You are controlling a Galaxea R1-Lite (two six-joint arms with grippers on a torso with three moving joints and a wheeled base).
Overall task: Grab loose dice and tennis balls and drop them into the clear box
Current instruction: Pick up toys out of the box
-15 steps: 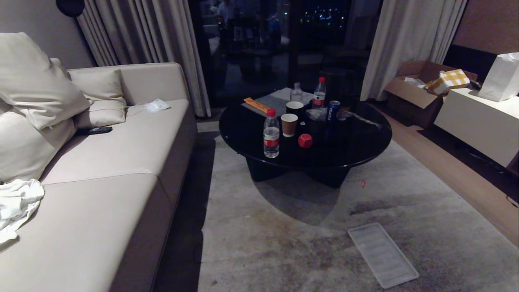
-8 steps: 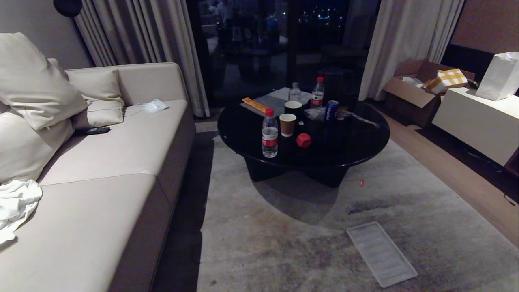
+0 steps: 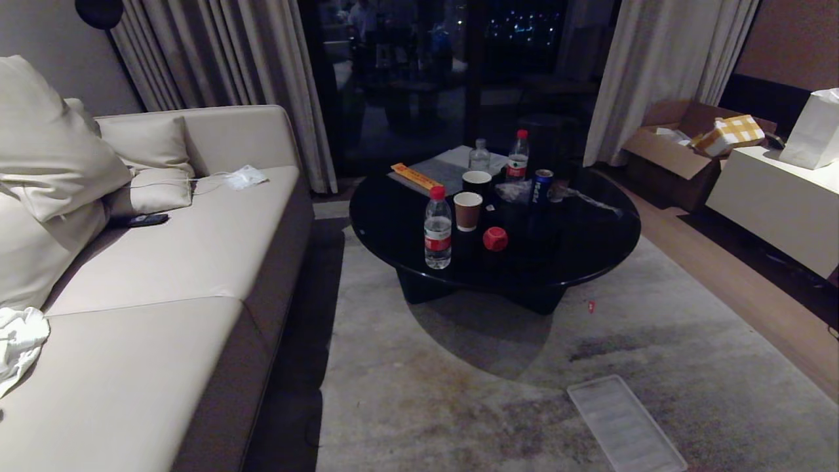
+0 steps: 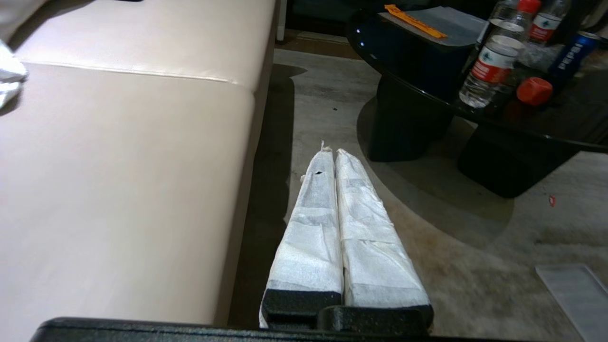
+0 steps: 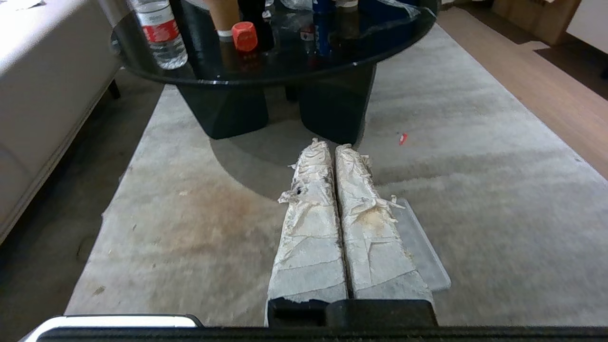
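A red die (image 3: 495, 238) with rounded corners sits on the round black table (image 3: 590, 255), just right of a water bottle; it also shows in the wrist views as the red die (image 4: 534, 90) and the red die (image 5: 244, 36). No tennis balls are in view. My left gripper (image 4: 331, 151) hangs low over the carpet beside the sofa, shut and empty. Over the carpet in front of the table, my right gripper (image 5: 331, 145) is also shut with nothing in it. Neither arm shows in the head view.
The table carries water bottles (image 3: 438, 229), paper cups (image 3: 467, 210), a blue can (image 3: 541, 186) and papers. A flat ribbed clear box (image 3: 626, 423) lies on the carpet. The beige sofa (image 3: 151, 275) lines the left side. A cardboard box (image 3: 675, 154) and white cabinet (image 3: 773, 196) stand right.
The whole head view has shifted: table and clear box sit a little lower and the sofa further left, so the camera has moved. Nothing on the table has been touched.
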